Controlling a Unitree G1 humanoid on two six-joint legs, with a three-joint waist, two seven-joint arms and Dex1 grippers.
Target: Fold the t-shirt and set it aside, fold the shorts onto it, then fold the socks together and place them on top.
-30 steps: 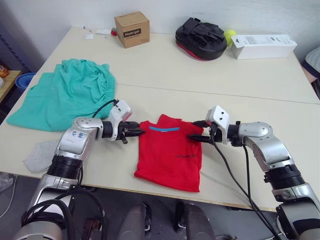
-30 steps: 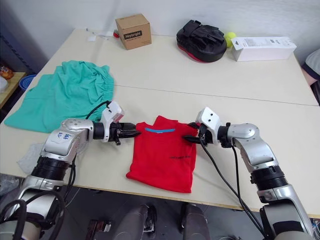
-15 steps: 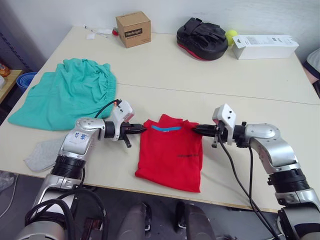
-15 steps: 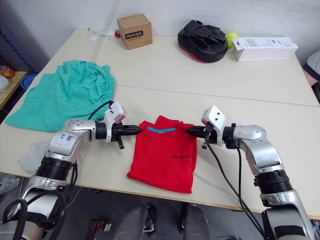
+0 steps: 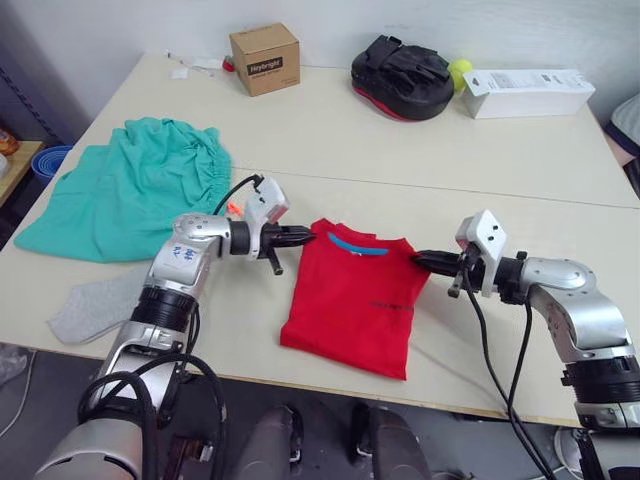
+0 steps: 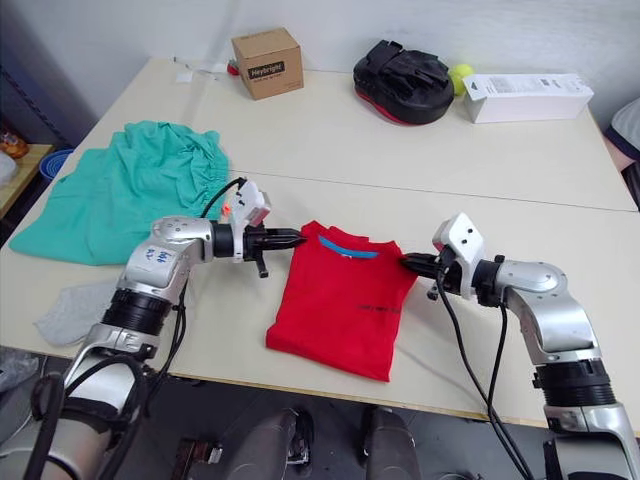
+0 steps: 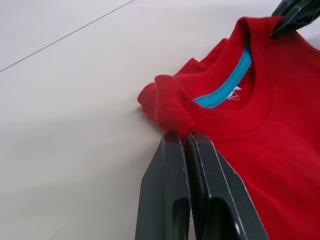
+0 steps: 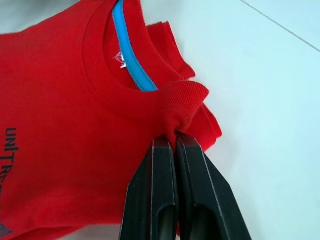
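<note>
1. The red t-shirt (image 5: 352, 305), already narrowed, lies flat at the table's (image 5: 420, 160) near edge, its hem closest to the robot.
2. The left gripper (image 5: 300, 237) and right gripper (image 5: 424, 261) each pinch a shoulder corner beside the blue neckband; both are clamped on cloth.
3. Keep both pinches level and equally tensioned so the fold stays square.
4. Farther left lie the grey sock (image 5: 92, 305) and teal shorts (image 5: 125, 188), close together.
</note>
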